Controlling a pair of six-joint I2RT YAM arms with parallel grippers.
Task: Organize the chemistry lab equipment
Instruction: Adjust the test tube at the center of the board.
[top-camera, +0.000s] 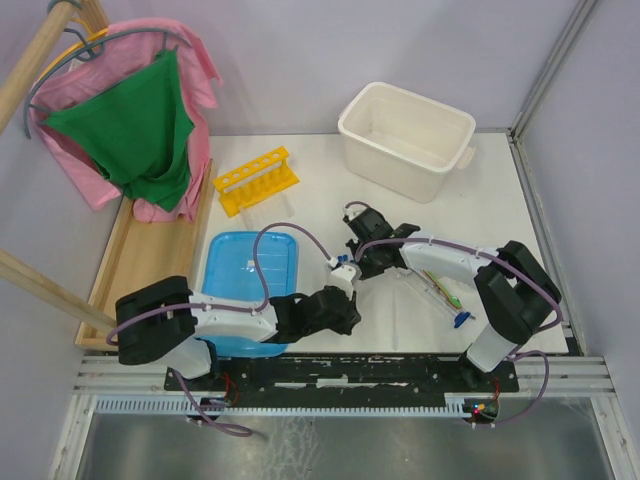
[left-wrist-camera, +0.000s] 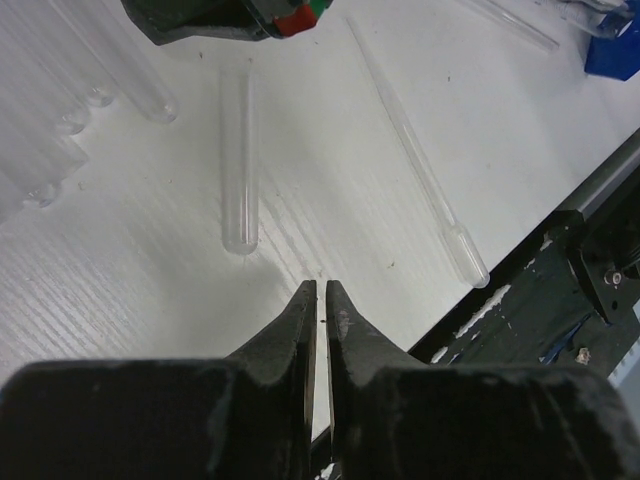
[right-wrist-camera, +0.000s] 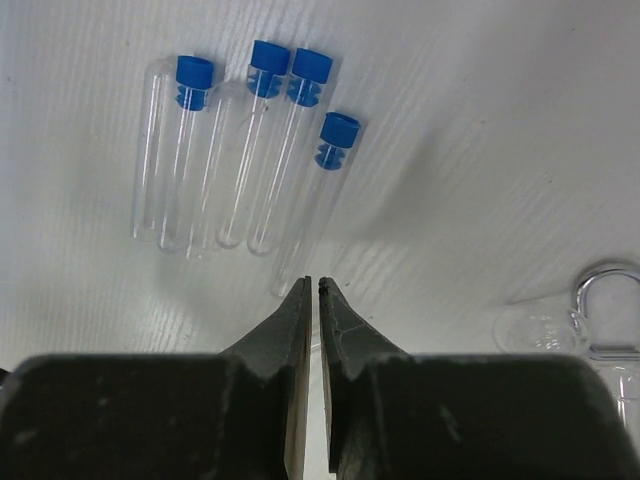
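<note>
Top external view shows the yellow plastic tube rack (top-camera: 256, 180) seemingly empty. Small clear blue-capped tubes (right-wrist-camera: 249, 150) lie loose by my right gripper (right-wrist-camera: 313, 285), which is clenched empty, as is my left gripper (left-wrist-camera: 321, 288).

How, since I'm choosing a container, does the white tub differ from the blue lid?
The white tub is deep with tall walls; the blue lid is flat and shallow. The tub sits far right, the lid near left. Both are rounded plastic rectangles.
</note>
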